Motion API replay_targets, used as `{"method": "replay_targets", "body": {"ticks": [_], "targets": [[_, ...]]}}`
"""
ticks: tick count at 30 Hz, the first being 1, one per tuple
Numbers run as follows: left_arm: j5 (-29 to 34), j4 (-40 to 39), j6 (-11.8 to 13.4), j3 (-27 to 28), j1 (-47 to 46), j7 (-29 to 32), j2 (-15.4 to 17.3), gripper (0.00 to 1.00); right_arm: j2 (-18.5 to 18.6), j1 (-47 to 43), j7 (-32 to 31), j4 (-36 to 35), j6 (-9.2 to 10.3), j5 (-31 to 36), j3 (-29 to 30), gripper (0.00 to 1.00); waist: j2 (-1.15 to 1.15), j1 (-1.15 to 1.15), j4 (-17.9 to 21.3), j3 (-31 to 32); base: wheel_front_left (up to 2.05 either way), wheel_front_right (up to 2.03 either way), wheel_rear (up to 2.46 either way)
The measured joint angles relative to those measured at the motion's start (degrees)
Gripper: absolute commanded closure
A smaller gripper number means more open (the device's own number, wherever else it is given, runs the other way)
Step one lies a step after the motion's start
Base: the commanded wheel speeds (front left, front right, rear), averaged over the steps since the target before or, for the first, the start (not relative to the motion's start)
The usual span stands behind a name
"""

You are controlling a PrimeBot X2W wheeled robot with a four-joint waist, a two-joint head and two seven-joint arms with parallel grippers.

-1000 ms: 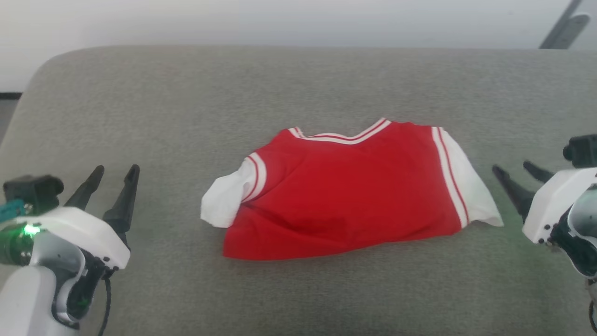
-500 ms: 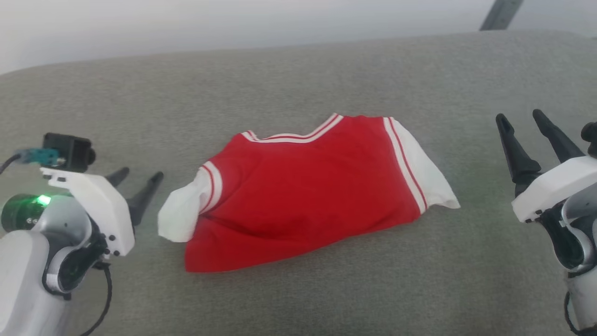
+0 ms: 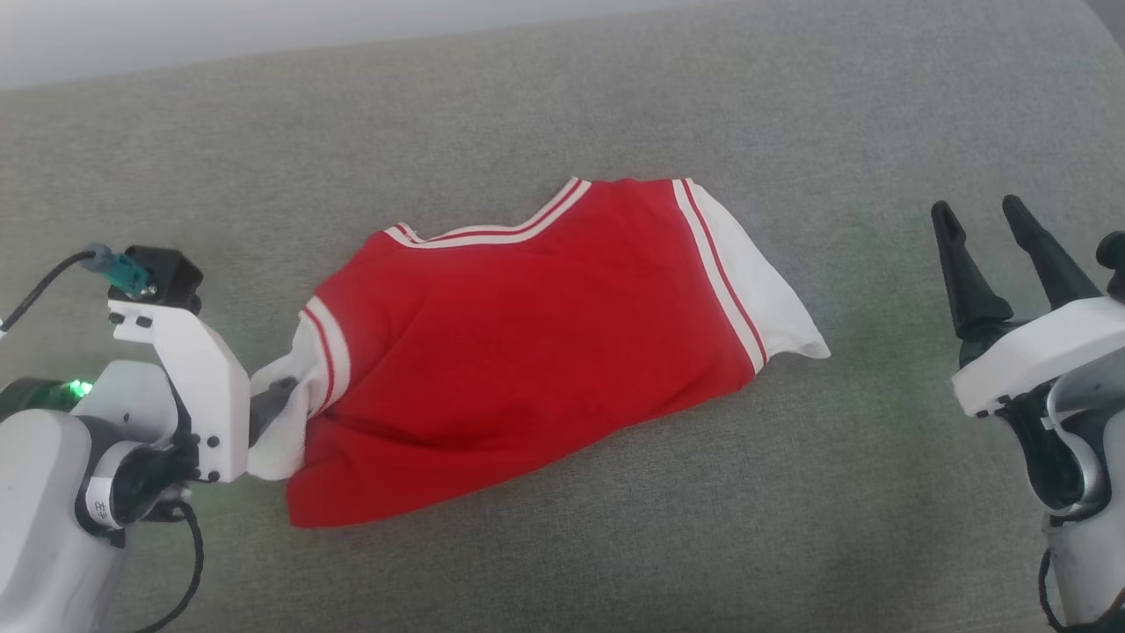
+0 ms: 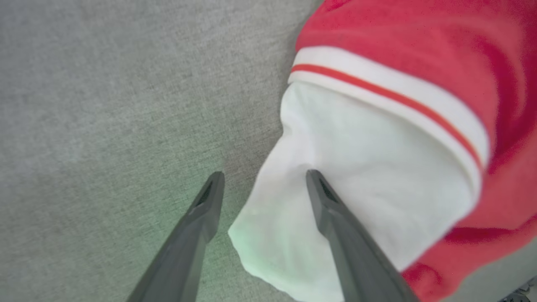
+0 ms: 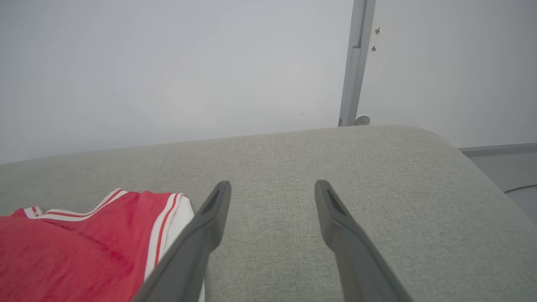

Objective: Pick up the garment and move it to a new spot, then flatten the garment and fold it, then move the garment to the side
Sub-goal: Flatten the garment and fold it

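Note:
The garment (image 3: 527, 343), a red shirt with white sleeves and striped trim, lies rumpled on the grey cushioned surface (image 3: 668, 545), neckline toward the far side. My left gripper (image 3: 286, 396) is at its near-left white sleeve (image 4: 369, 180). In the left wrist view the left gripper (image 4: 264, 176) is open: one finger lies over the sleeve, the other over bare fabric, and the sleeve's edge runs between them. My right gripper (image 3: 980, 215) stands open right of the garment, apart from the other sleeve (image 3: 773, 299). In the right wrist view the right gripper (image 5: 272, 184) holds nothing, with the garment (image 5: 84, 247) at lower left.
The cushioned surface (image 5: 377, 167) ends in a rounded corner at its far right, with floor beyond. A pale wall runs behind it, with a grey upright post (image 5: 354, 63) against it. Bare fabric lies in front of and right of the garment.
The head camera has turned, shifting the whole picture. My left gripper has reached in to the near-left sleeve. The right gripper's fingers have swung to point up the view.

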State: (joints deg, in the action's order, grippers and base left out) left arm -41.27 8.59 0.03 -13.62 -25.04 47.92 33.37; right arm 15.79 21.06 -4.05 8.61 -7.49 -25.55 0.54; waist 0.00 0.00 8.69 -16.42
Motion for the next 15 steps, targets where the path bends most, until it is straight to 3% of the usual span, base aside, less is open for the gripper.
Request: {"method": "replay_targets", "body": {"ticks": [7, 8, 9, 15], "targets": [[1.3, 3.9, 0.8, -1.6, -1.4, 2.5, 0.4, 0.00, -0.6, 0.1, 0.0, 0.6, 0.00, 0.1, 0.0, 0.00, 0.00, 0.00, 1.0, -1.9, 0.00, 0.00, 0.00], [1.4, 4.5, 0.7, -1.8, -1.7, 2.8, 0.4, 0.23, -0.6, 0.2, 0.0, 0.7, 0.00, 0.1, 0.0, 0.00, 0.00, 0.00, 1.0, -2.1, 0.00, 0.00, 0.00], [1.4, 5.0, 0.3, -2.2, -2.2, 3.2, 0.4, 1.00, -0.6, 0.3, 0.0, 0.7, 0.00, 0.1, 0.1, 0.00, 0.00, 0.00, 1.0, -2.2, 0.00, 0.00, 0.00], [1.1, 7.2, -1.3, -1.9, -3.6, 2.1, 1.1, 1.00, -0.6, 0.4, 0.1, 1.2, 0.00, 0.9, 0.7, 0.00, 0.00, 0.00, 0.8, -2.7, 0.00, 0.00, 0.00]]}}
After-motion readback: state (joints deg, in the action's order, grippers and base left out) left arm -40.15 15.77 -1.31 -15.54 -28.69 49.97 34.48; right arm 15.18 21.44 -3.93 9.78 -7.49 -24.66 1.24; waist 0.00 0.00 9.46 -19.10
